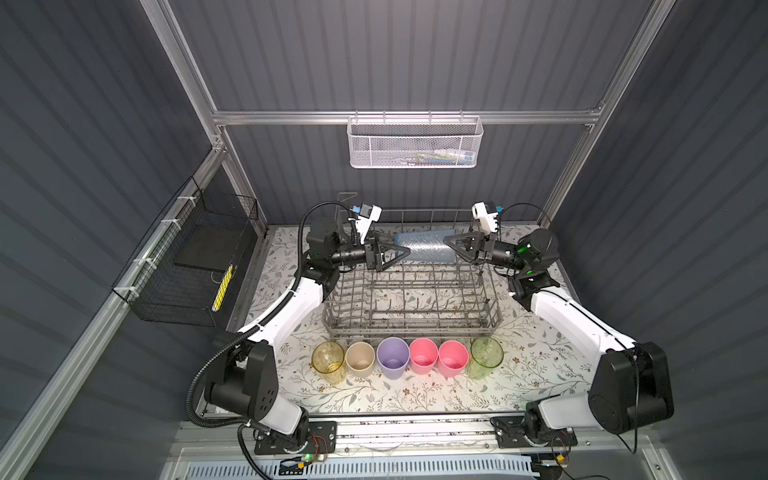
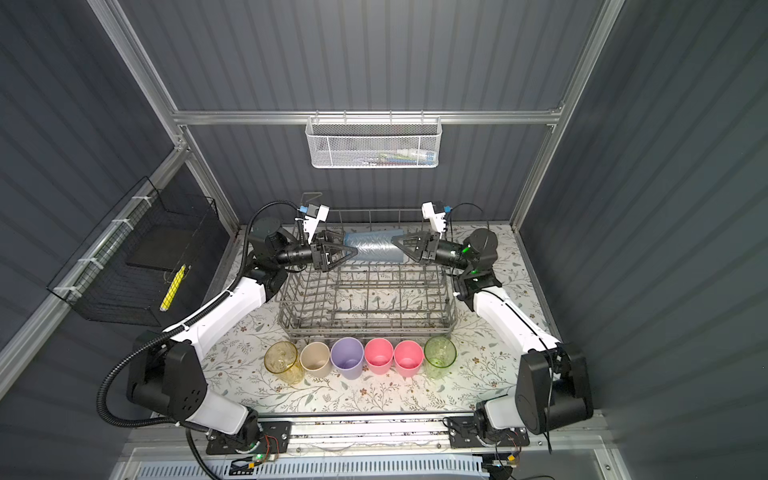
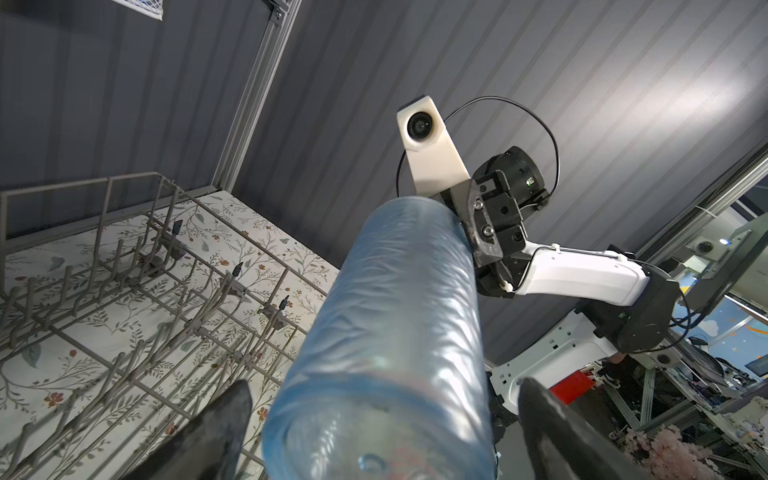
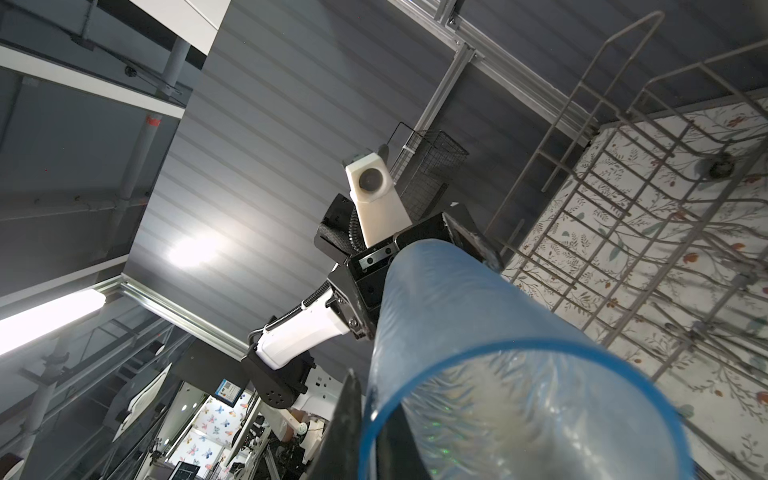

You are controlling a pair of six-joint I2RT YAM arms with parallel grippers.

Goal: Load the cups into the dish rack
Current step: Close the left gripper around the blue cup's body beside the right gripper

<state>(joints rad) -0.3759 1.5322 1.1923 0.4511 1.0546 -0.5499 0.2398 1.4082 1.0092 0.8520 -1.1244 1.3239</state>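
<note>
A translucent blue-grey cup (image 1: pixel 424 248) (image 2: pixel 376 247) hangs on its side above the back of the grey wire dish rack (image 1: pixel 409 330) (image 2: pixel 365 328). My right gripper (image 1: pixel 448 241) (image 4: pixel 372 424) is shut on its rim, one finger inside and one outside. My left gripper (image 1: pixel 401 251) (image 3: pixel 384 419) stands open around the cup's closed base (image 3: pixel 374 449), with a gap on each side. Several other cups stand upright in a row in front of the rack: yellow (image 1: pixel 329 358), beige (image 1: pixel 360 356), lavender (image 1: pixel 392 355), two pink (image 1: pixel 423 354) (image 1: pixel 453 356), green (image 1: pixel 485 353).
A white mesh basket (image 1: pixel 414 143) hangs on the back wall. A black wire basket (image 1: pixel 187 266) holding a yellow item (image 1: pixel 222 289) is fixed to the left wall. The rack's upright tines (image 3: pixel 124 257) lie well below the held cup. Both arms reach in over the rack's sides.
</note>
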